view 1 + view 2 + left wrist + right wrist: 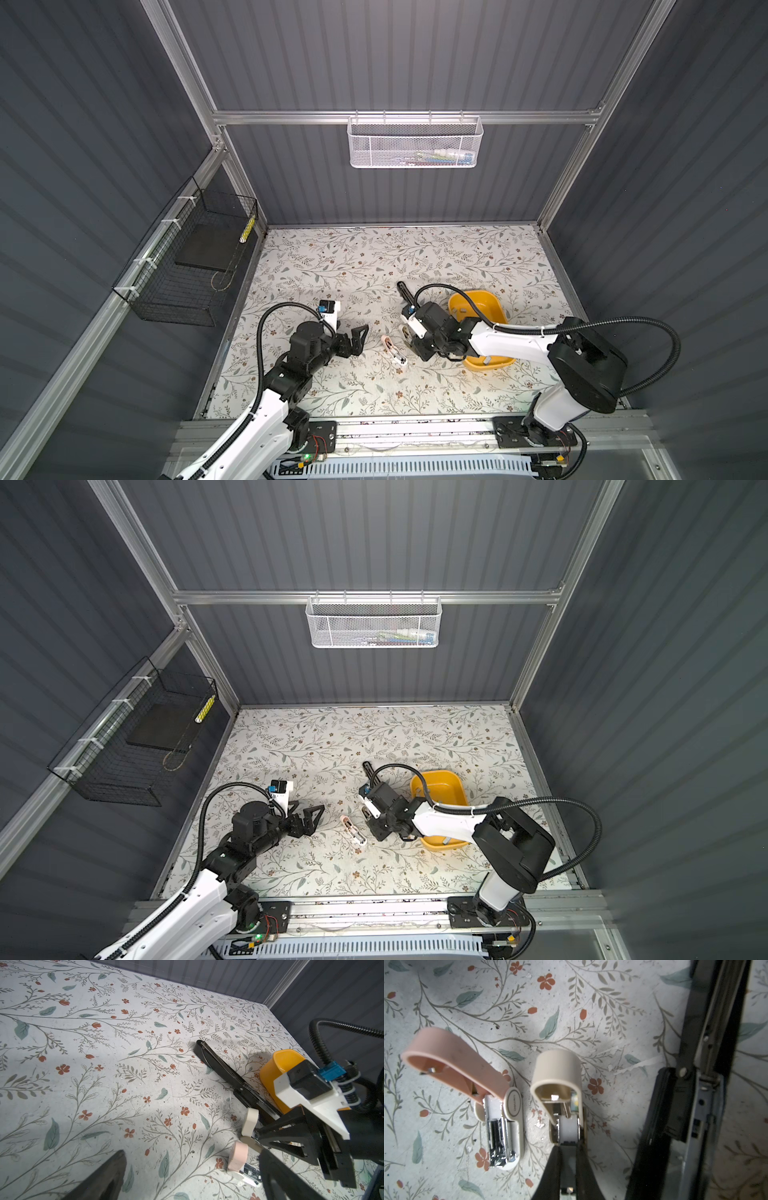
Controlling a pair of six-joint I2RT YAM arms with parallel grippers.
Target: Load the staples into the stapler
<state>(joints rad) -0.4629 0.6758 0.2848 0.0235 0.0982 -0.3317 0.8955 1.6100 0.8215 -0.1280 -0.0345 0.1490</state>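
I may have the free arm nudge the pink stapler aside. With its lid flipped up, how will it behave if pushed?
The pink stapler is small and plastic-bodied, so probably light and easy to slide on the table. Its raised lid looks hinged: pushed there, it would likely swing or tip.

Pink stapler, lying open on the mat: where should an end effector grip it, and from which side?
I'd pinch the white base of the pink stapler across its narrow width from above, at the end away from the hinge. Its long sides look flat and parallel, the pink lid stands raised at the hinge, and the beige stapler lies apart.
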